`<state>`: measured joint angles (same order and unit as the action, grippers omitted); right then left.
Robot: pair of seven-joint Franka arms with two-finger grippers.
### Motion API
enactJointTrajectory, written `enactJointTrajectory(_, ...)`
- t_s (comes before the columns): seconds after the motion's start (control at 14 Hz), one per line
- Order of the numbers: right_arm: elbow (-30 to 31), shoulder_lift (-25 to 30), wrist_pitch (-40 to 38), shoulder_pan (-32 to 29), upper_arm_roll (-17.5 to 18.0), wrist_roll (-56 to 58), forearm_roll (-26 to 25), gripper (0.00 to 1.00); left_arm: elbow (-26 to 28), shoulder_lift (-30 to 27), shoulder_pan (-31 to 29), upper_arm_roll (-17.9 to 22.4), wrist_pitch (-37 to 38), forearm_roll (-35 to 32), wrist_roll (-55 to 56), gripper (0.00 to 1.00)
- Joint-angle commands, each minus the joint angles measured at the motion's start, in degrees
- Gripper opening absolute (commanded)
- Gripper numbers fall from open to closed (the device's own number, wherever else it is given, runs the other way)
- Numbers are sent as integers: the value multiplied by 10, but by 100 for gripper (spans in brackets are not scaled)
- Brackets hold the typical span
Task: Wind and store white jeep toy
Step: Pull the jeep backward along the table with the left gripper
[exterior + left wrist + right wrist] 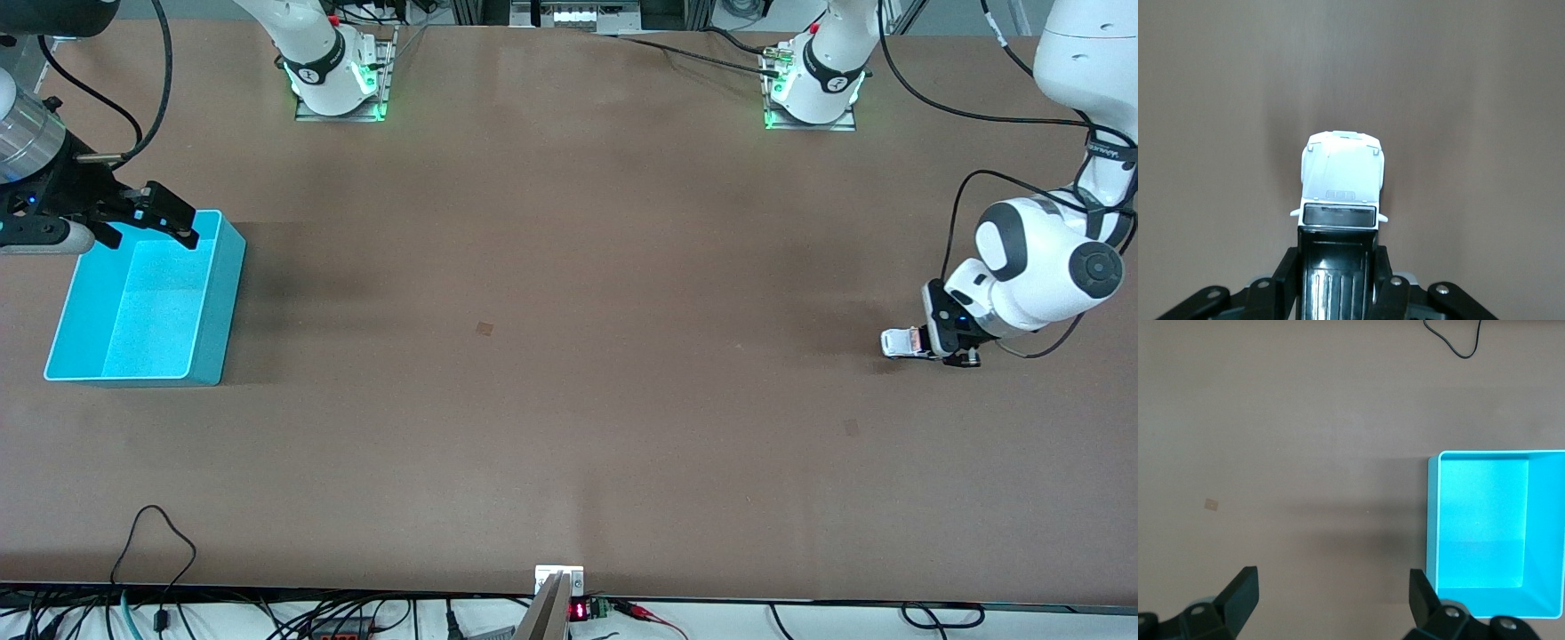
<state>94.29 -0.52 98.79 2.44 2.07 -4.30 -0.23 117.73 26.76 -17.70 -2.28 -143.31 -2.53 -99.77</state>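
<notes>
The white jeep toy [901,342] sits low at the table near the left arm's end. My left gripper [944,347] is shut on its rear part. In the left wrist view the jeep [1341,177] shows its white hood and dark windscreen, and its black ribbed roof lies between my left gripper's [1337,259] fingers [1288,270], which press both of its sides. My right gripper [164,216] is open and empty, over the edge of the cyan bin [233,267] that is farthest from the front camera. The bin [1432,520] is empty in the right wrist view, beside my right gripper [1333,587].
A small tan mark [484,328] lies mid-table. A black cable loop [156,524] and a small device [560,587] sit at the table edge nearest the front camera. The two arm bases [338,76] [813,89] stand along the edge farthest from it.
</notes>
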Motion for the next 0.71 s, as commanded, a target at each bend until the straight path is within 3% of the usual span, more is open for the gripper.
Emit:
enactJointTrajectory(0.0, 3, 6, -4, 0, 0, 3, 0, 100, -9, 50, -29, 3, 6, -10, -29, 17)
enactJointTrajectory(0.64, 3, 6, -4, 0, 0, 2, 0, 100, -30, 58, -32, 3, 6, -10, -75, 25)
